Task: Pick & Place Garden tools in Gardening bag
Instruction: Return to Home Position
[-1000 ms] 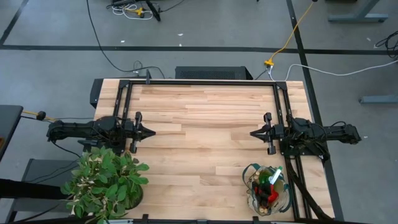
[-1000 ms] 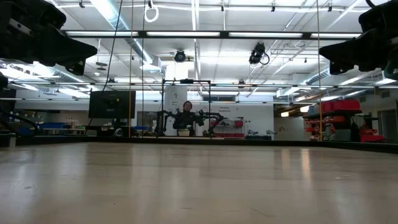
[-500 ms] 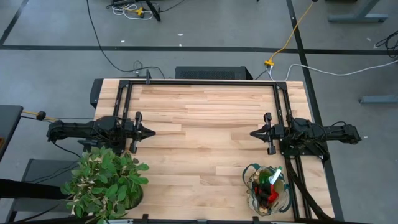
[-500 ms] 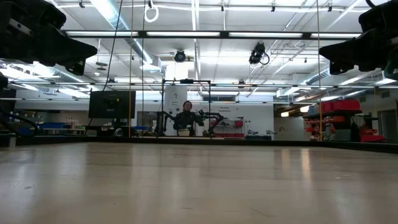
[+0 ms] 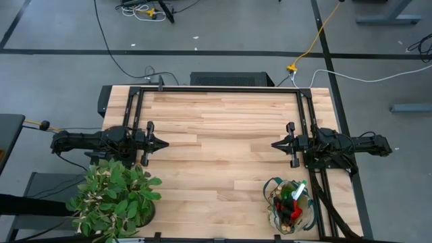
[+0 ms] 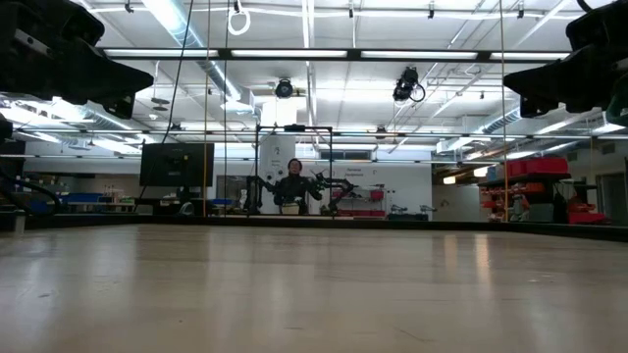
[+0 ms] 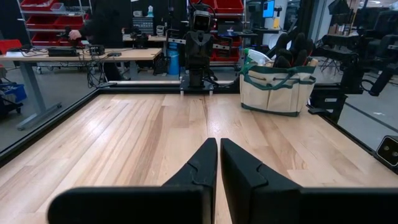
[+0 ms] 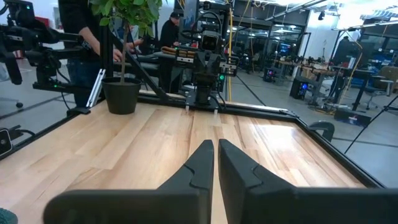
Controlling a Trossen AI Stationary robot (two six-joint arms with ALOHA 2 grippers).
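My left pincer (image 5: 164, 143): clenched, empty, at the left side of the desk (image 5: 216, 115). My right pincer (image 5: 275, 144): clenched, empty, at the right side, facing it. Gardening bag (image 5: 291, 204) stands at the desk corner beside my right arm, with red gloves (image 5: 289, 214) and green-and-white item (image 5: 298, 190) inside. Potted plant (image 5: 113, 199) at the opposite corner.

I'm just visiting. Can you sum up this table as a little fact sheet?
Left gripper: shut, empty, parked at the table's left edge.
Right gripper: shut, empty, parked at the right edge.
Gardening bag: upright, near the right arm.
Garden tools: inside the bag.
Potted plant: near the left arm.
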